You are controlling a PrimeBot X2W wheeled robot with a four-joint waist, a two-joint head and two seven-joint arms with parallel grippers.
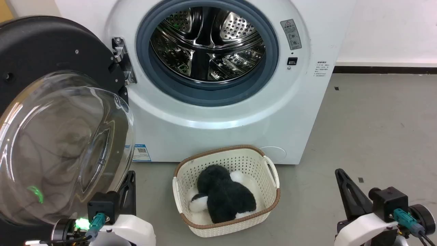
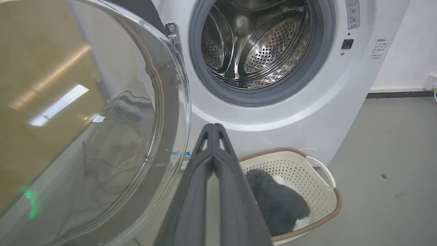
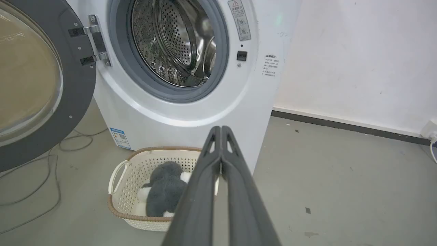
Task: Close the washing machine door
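Cream basket (image 1: 269,191) on grey floor (image 1: 375,136) — black-and-white plush (image 1: 225,198) inside.

Grey warning-triangle sticker (image 1: 291,34), blue QR-code label (image 1: 141,152) on washing machine (image 1: 307,119); small print (image 1: 321,69) unreadable

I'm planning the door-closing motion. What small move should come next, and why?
Probably bring the left gripper up and outward around the free rim of the washing machine door, far from the hinge. The door stands wide open with its glass bowl facing the robot, and that gripper, fingers together, sits close beside it, nearer than the right gripper.
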